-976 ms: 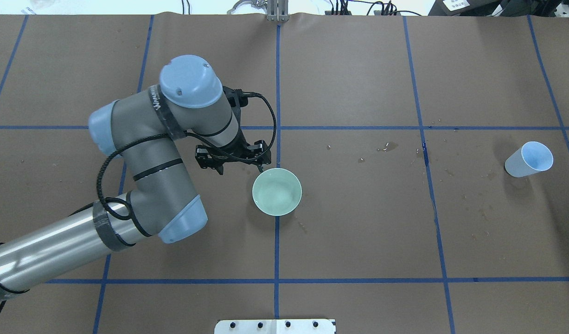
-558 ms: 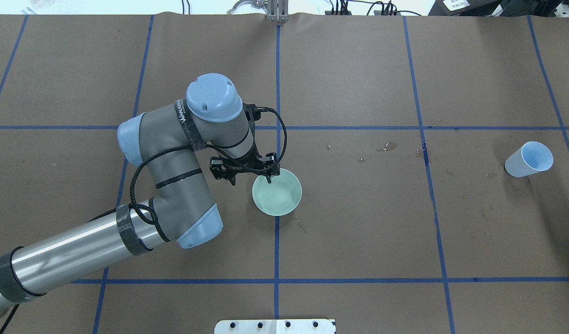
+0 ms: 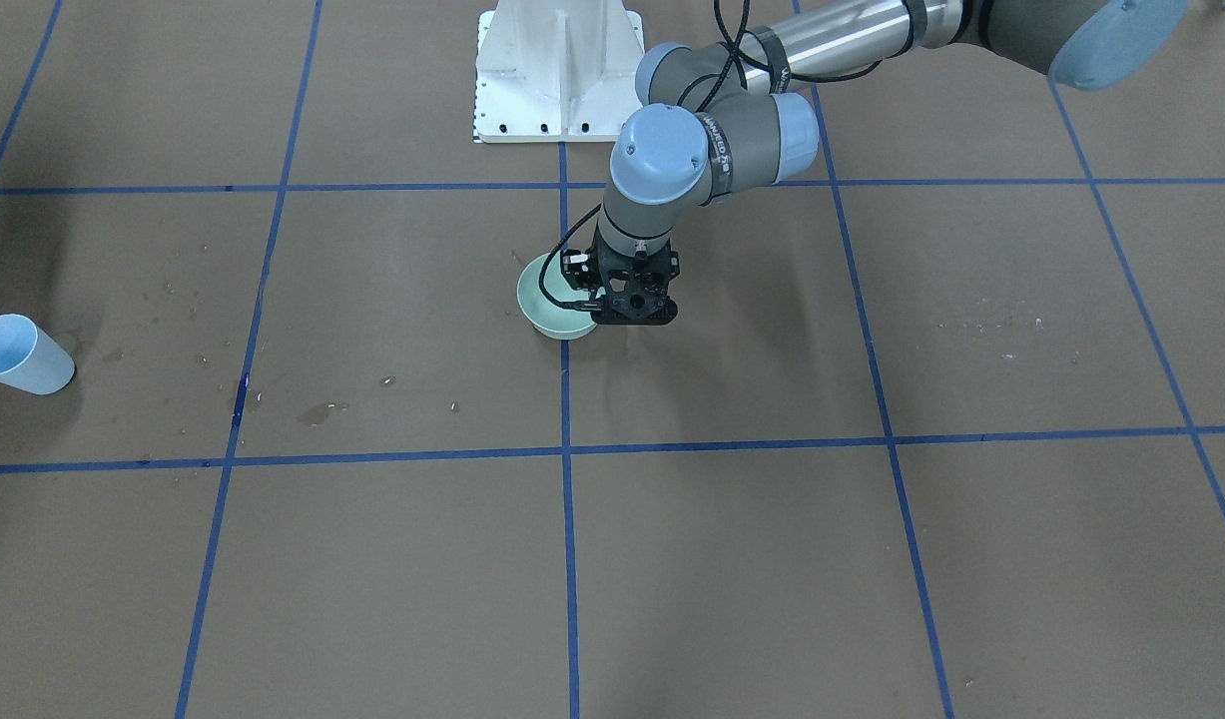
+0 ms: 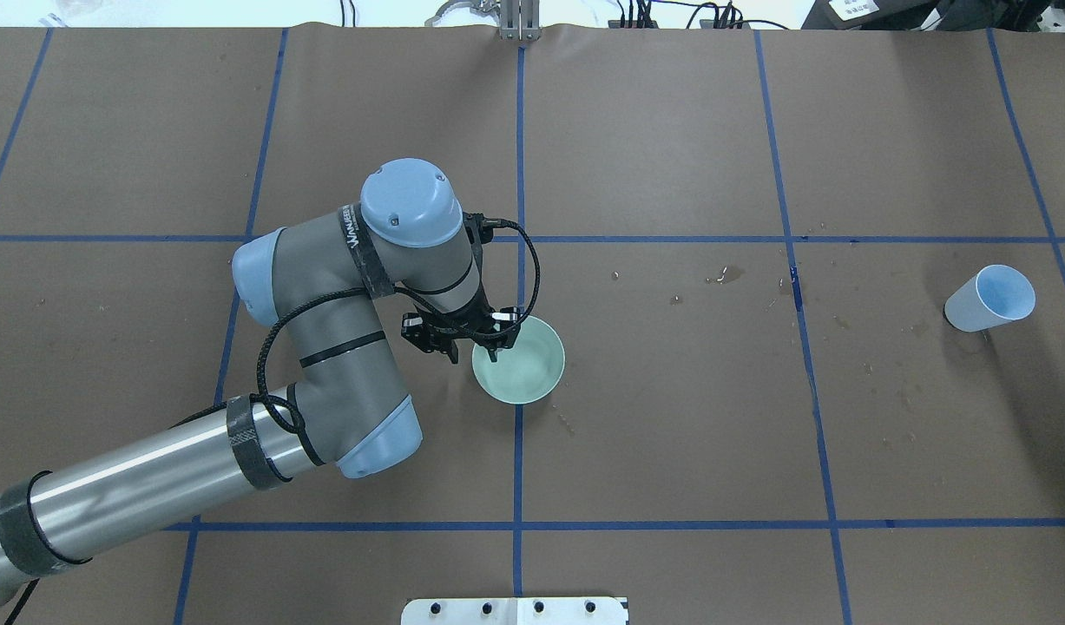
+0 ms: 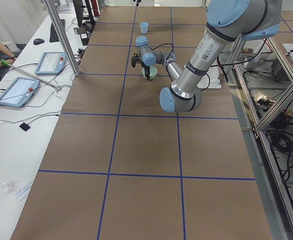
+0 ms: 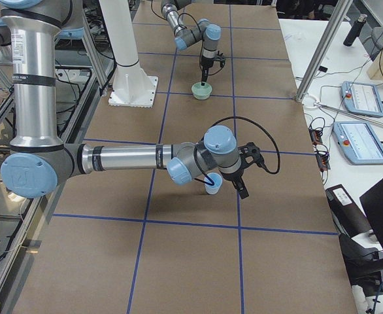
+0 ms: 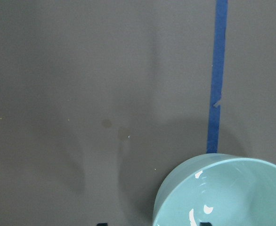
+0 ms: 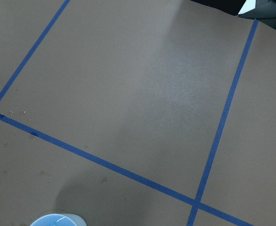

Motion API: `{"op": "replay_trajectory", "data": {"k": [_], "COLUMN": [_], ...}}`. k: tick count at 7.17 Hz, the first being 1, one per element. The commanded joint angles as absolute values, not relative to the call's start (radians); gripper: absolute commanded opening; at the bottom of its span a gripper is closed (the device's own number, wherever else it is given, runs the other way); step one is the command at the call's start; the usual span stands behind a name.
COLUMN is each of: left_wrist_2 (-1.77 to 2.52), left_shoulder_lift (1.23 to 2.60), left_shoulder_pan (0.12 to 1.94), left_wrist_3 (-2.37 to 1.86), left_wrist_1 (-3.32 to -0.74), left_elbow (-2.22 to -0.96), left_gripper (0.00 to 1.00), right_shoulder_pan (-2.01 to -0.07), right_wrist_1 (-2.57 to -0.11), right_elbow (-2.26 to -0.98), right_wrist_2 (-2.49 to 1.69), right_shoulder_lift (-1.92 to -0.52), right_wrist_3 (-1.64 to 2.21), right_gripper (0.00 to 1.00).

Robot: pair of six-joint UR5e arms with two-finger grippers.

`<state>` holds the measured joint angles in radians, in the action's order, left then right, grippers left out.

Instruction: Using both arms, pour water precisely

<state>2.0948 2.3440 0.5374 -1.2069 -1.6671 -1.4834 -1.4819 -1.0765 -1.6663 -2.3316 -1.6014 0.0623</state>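
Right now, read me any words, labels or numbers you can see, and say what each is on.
"WAN…": white letters on the black strap around the left arm; the rest is blurred.
White label on the same arm nearer its base: too small to read.
The bowl and the cup: no text.

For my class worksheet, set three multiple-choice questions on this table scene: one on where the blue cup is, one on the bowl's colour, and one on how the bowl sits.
1. In the overhead view, the blue cup is:
A) inside the bowl
B) far to the right of the bowl
C) to the left of the bowl

2. The bowl is:
A) red
B) black
C) pale green

3. The bowl sits:
A) mouth up
B) upside down
C) on its side

Answers:
1. B, the cup is well apart, near the table's right edge.
2. C, its pale green inside shows.
3. A, its open mouth faces the overhead camera, with the left end effector at its rim.
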Motion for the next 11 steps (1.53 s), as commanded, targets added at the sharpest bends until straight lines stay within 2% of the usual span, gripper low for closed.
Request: {"op": "replay_trajectory", "data": {"k": [1, 3, 4, 5, 7, 9, 11], "left_wrist_2": [2.094, 2.094, 2.094, 2.095, 2.132, 2.329, 2.338], "left_shoulder_lift": [2.344, 2.344, 2.342, 2.342, 2.329, 2.109, 1.815], "left_shoulder_pan": [0.532, 0.528, 0.528, 0.529, 0.593, 0.783, 0.881], "left_wrist_3": [-1.206, -1.207, -1.206, -1.200, -1.197, -1.067, -0.755], "left_wrist_1": [-1.686, -1.710, -1.713, -1.713, -1.698, -1.698, -1.709], "left_elbow": [-1.471, -1.454, -1.454, -1.459, -1.529, -1.703, -1.825], "left_gripper": [0.38, 0.36, 0.05, 0.00, 0.00, 0.00, 0.00], "right_shoulder_pan": [-1.482, -1.480, -1.480, -1.480, -1.479, -1.489, -1.496], "right_wrist_1": [-1.078, -1.078, -1.078, -1.078, -1.095, -1.147, -1.150], "right_elbow": [-1.664, -1.664, -1.664, -1.664, -1.666, -1.675, -1.687], "right_wrist_2": [-2.332, -2.332, -2.332, -2.332, -2.332, -2.368, -2.367], "right_shoulder_lift": [-1.595, -1.589, -1.589, -1.589, -1.586, -1.581, -1.589], "right_wrist_3": [0.061, 0.061, 0.061, 0.061, 0.063, 0.063, 0.063], "right_gripper": [0.99, 0.99, 0.99, 0.99, 0.99, 0.99, 0.99]}}
